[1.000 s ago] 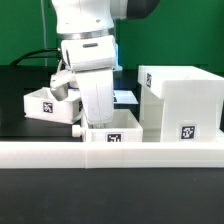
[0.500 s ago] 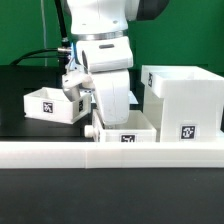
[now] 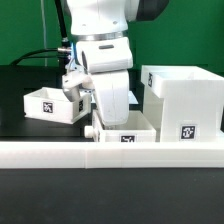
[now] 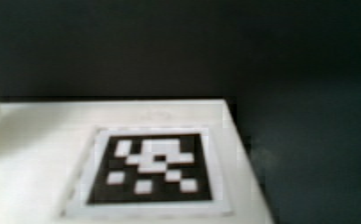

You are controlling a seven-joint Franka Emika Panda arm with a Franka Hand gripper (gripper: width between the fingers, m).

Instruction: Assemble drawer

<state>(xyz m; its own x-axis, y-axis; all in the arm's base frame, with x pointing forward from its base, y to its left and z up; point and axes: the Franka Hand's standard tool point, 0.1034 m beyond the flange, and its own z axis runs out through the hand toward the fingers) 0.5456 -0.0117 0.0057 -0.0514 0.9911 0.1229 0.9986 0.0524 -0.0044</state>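
A small white open-topped drawer tray (image 3: 140, 134) with a tag on its front stands just behind the low white wall. Its knob (image 3: 91, 130) points to the exterior view's left. My gripper (image 3: 113, 118) reaches down into or onto this tray, and its fingertips are hidden behind the tray wall. The large cube-like drawer housing (image 3: 185, 100) stands right of the tray, close beside it. A second small tray (image 3: 48, 103) sits further back on the left. The wrist view shows a white surface with a blurred tag (image 4: 150, 165), and no fingers.
The long low white wall (image 3: 110, 155) runs across the front, right before the tray and the housing. The table (image 3: 20, 85) is black. A green backdrop and cables lie behind the arm.
From a second ago to half a second ago, my arm and the front tray shifted together toward the housing on the exterior view's right. Nothing has moved since.
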